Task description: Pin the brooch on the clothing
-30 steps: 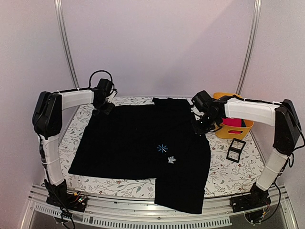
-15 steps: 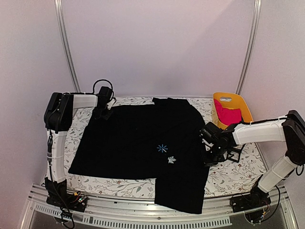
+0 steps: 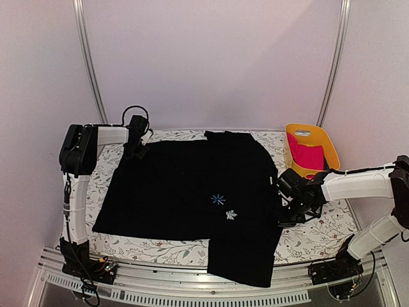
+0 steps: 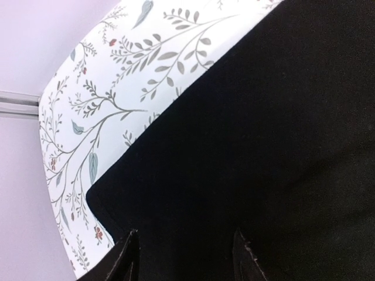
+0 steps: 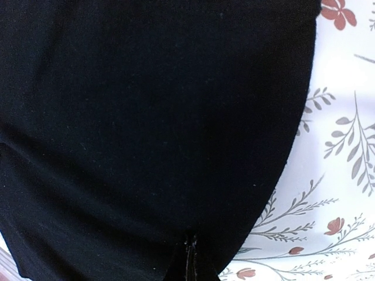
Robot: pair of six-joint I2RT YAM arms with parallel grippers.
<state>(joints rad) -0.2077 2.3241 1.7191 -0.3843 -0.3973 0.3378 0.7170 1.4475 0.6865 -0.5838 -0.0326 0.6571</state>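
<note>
Brooch (image 3: 231, 215) lies on the shirt (image 3: 172, 185) chest, just below-right of the blue star print (image 3: 218, 199), well apart from both arms. Left claw (image 4: 184, 260) hangs open over the shirt's far-left corner, nothing in it. Right claw (image 5: 188, 263) is closed at the right hem, prob. to keep cloth flat on the table (image 3: 313, 238); can't tell if fabric's pinched.
</note>
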